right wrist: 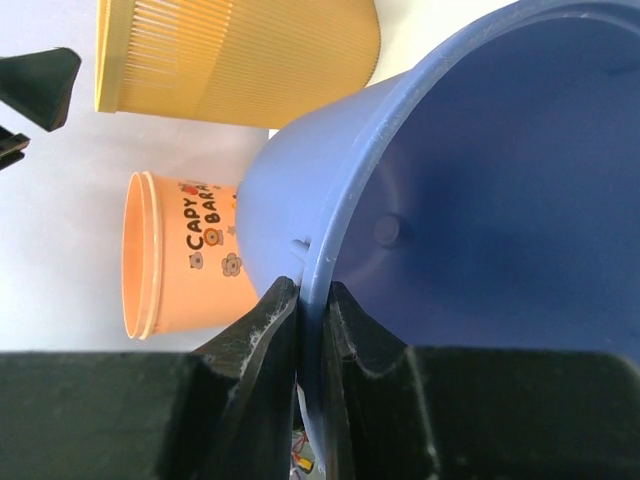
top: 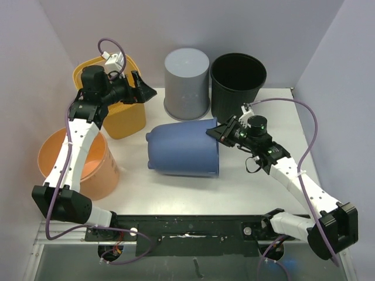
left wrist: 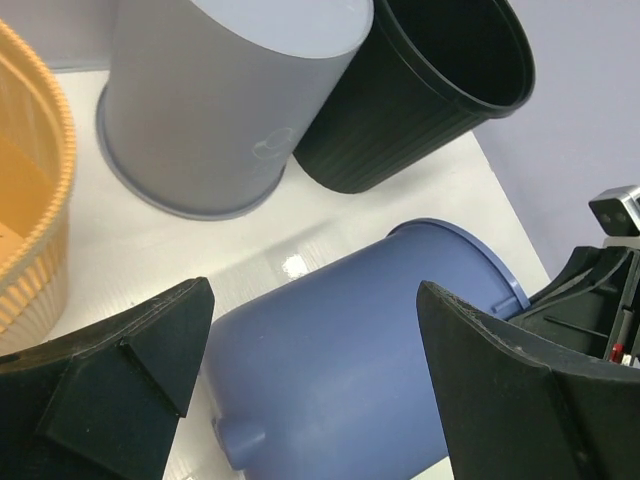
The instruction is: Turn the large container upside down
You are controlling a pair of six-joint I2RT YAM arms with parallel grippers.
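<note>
Five containers occupy the tabletop (top: 252,187) in the top view. The blue bin (top: 184,149), the large container, lies on its side at the middle of the tabletop, base toward the left edge and mouth toward the right edge. A grey bin (top: 186,85) stands upside down at the far edge, just beyond the blue bin. A black bin (top: 237,82) stands mouth up beside it, touching or nearly touching. A yellow ribbed basket (top: 126,120) sits toward the far left corner, and an orange bucket (top: 96,167) stands mouth up at the left edge. The left gripper (top: 143,91) hangs above the yellow basket's right side, jaws spread wide and holding nothing. The right gripper (top: 215,132) meets the upper rim of the blue bin's mouth.

Left wrist view: both fingers (left wrist: 130,370) stand far apart, framing the blue bin's side below without touching it. The grey and black bins appear beyond, and the right gripper shows at the right border, at the blue bin's rim.

Right wrist view: the fingers (right wrist: 255,340) are closed on the blue bin's rim, one outside the wall and one inside. The orange bucket, printed with letters and flowers, and the yellow basket appear behind.
</note>
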